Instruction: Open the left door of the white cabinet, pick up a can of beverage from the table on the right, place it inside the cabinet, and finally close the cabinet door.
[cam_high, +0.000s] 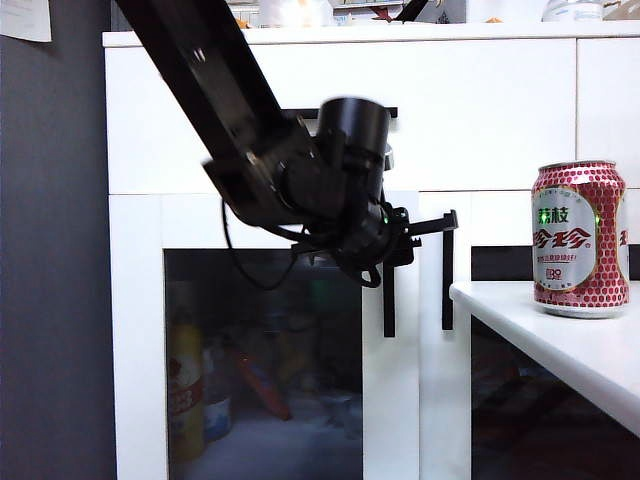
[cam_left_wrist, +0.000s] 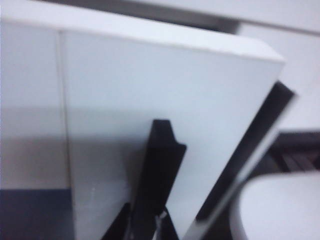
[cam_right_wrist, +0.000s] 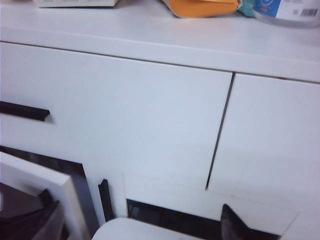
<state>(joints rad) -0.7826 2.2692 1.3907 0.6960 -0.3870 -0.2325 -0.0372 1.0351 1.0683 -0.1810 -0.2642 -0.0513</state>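
Nearest the exterior camera, the red can of beverage (cam_high: 580, 238) stands upright on the counter (cam_high: 560, 340), on the right side. Across from it, the left tool (cam_high: 405, 238) is clamped narrow on the vertical black handle (cam_left_wrist: 159, 175) of the left door (cam_left_wrist: 150, 110), which already stands ajar. The right tool (cam_right_wrist: 135, 220), spread wide and empty, is the likelier arm for the can.

The table (cam_high: 560, 335), a plain white top with a rounded edge, stands at the right before the cabinet; the can of beverage (cam_high: 579, 238) (red, white label) stands upright on it.
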